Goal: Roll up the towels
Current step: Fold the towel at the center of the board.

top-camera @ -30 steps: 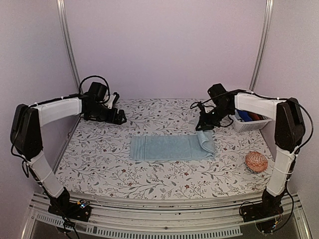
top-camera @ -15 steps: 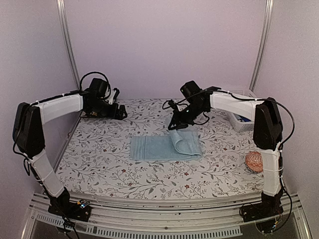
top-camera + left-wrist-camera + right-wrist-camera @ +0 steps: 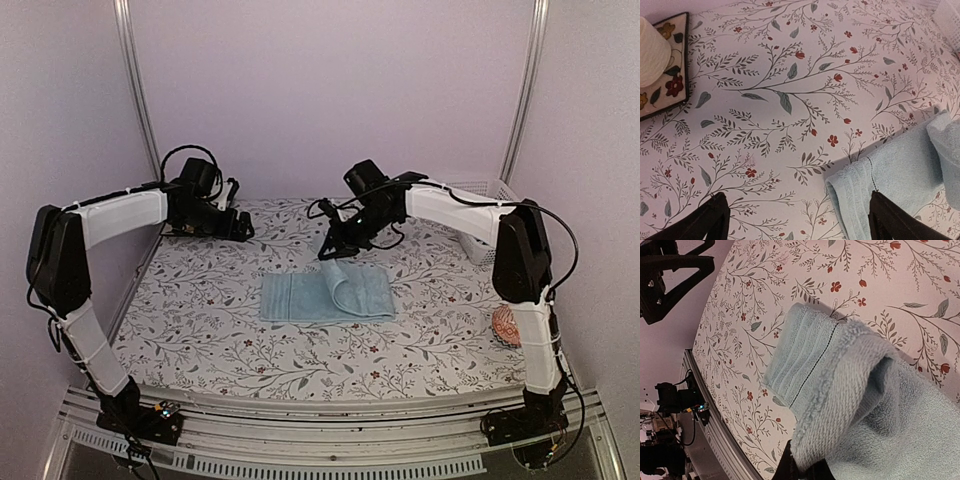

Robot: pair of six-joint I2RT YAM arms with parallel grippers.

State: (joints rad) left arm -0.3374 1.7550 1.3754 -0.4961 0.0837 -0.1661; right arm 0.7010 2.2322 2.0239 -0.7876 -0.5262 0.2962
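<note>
A: Where is the towel?

B: The light blue towel (image 3: 295, 298) lies near the middle of the flowered table cover (image 3: 200, 330). Its left half is flat, and its right end is lifted and curled back over itself.

A: Who has that end?

B: The right gripper (image 3: 328, 254). Its fingers are pinched tight on the towel's edge, and the wrist view shows the cloth (image 3: 865, 405) draping out from the dark tips (image 3: 800, 471).

A: What has changed in the last second?

B: The right arm has swung leftward, carrying the end with it. The fold sat near the towel's right end a second ago; now it stands past the middle, so the flat part is shorter. The arm now also covers part of the patterned ball (image 3: 503, 325) at the right edge and part of the white basket (image 3: 478, 250).

A: And the left side?

B: The left gripper (image 3: 240, 228) hovers at the far left, hardly shifted, its fingers (image 3: 710, 220) spread wide and holding nothing. It is well apart from the towel's left end (image 3: 890, 175).
</note>
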